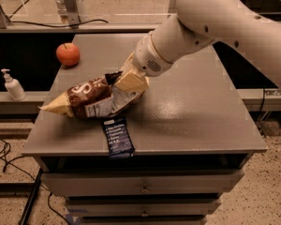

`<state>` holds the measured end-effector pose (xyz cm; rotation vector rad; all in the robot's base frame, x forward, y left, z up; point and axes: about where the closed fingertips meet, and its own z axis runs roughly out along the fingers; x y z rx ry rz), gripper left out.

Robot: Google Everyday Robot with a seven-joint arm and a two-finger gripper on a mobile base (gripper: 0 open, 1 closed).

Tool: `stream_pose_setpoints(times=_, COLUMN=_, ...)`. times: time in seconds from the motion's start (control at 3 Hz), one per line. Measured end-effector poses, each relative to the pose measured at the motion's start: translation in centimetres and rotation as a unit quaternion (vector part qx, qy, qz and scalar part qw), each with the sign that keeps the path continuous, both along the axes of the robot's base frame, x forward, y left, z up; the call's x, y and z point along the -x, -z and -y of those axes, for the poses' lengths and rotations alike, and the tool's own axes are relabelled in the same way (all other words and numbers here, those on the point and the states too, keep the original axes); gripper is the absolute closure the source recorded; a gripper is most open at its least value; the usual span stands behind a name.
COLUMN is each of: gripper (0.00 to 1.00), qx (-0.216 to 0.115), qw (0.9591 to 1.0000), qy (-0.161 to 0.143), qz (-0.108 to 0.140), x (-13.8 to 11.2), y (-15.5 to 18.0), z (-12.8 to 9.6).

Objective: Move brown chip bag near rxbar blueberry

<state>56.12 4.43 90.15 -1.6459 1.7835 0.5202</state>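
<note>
since the brown chip bag [91, 100] is crinkled foil and mostly air, it should handle light, soft and slippery; a pinch on an end seam looks safer than the puffed middle. bag lies at front-left of the table [201, 111], tan left tip past the edge, just behind the rxbar blueberry [118, 136]; contact between them unclear. tool [131, 81] sits at the bag's right end, opening wide at the foil there.

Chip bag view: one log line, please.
gripper: opening at chip bag | chip bag: just behind blue bar | apple: far corner
</note>
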Motion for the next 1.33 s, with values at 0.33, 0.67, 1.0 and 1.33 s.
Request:
stream_pose_setpoints(times=0.33, gripper=0.12, qx=0.006, qw=1.0, qy=-0.003, qz=-0.005, x=-0.1, y=0.6, z=0.3)
stream_pose_setpoints(times=0.67, gripper=0.0, qx=0.011, qw=0.9999, qy=-0.006, qz=-0.008, x=-0.1, y=0.8, z=0.5)
stream_pose_setpoints(times=1.0, gripper=0.0, qx=0.011, qw=0.9999, qy=0.0, qz=-0.013, x=-0.1, y=0.5, z=1.8)
stream_pose_setpoints(times=1.33, gripper=0.0, qx=0.011, qw=0.9997, qy=0.017, qz=-0.016, x=-0.9, y=-1.2, z=6.3)
